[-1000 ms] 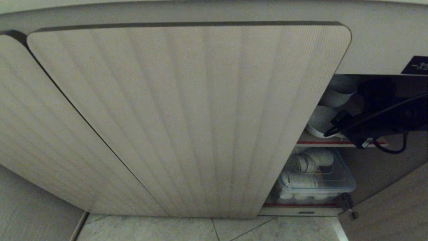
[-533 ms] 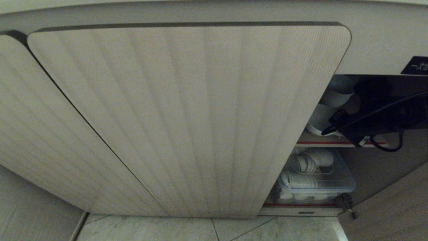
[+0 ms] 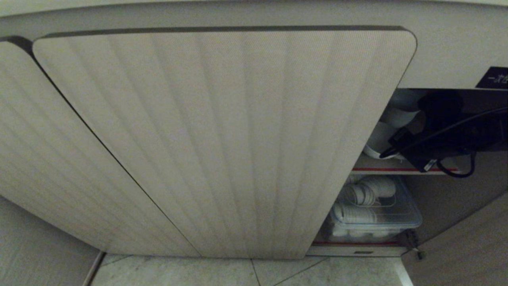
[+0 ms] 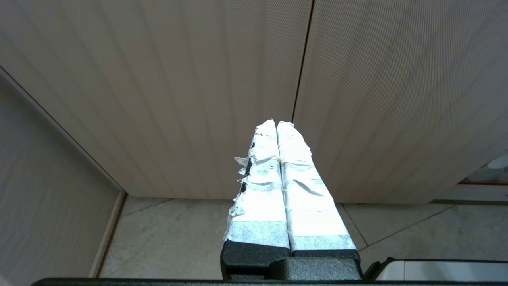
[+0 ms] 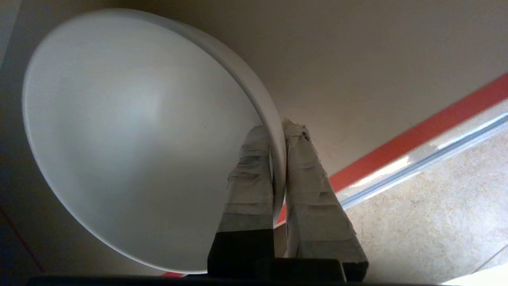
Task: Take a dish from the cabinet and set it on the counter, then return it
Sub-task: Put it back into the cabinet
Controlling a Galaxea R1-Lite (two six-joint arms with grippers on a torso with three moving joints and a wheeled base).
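In the foreground, left gripper (image 4: 276, 124): parked low in front of the cabinet's shut doors, its white-taped fingers (image 4: 262, 174) pressed flat together, holding nothing, tips pointing at the seam between two door panels.
Floor (image 3: 278, 272): pale stone tiles with thin joints, running right up under the cabinet.
Ribbed door (image 3: 222, 139): big, beige, round-cornered, filling most of the head view; a second ribbed panel (image 3: 43, 159) sits just to its left.
Cabinet (image 3: 397, 171): open on the right, brown inside, shelf edges trimmed in red.
Lower shelf: a clear plastic bin (image 3: 397, 218) packed with stacked white dishes (image 3: 357, 198) lying on their sides.
Upper shelf (image 5: 377, 79): here is the action, the right arm reaches in from the right, dark housing and looping black cable in front of the opening.
Right gripper (image 5: 278, 125): taped fingers (image 5: 305, 178) pinched narrow on the rim of the bowl, one finger inside, one outside.
White bowl (image 5: 131, 131): plain white, tilted so its hollow faces the wrist camera, over the upper shelf, inside the cabinet; whether its foot touches the shelf I cannot tell.
More white crockery (image 3: 401, 111): farther in on the same shelf, behind the bowl.
Black label (image 3: 494, 77): small, white characters, on the cabinet face above the opening.
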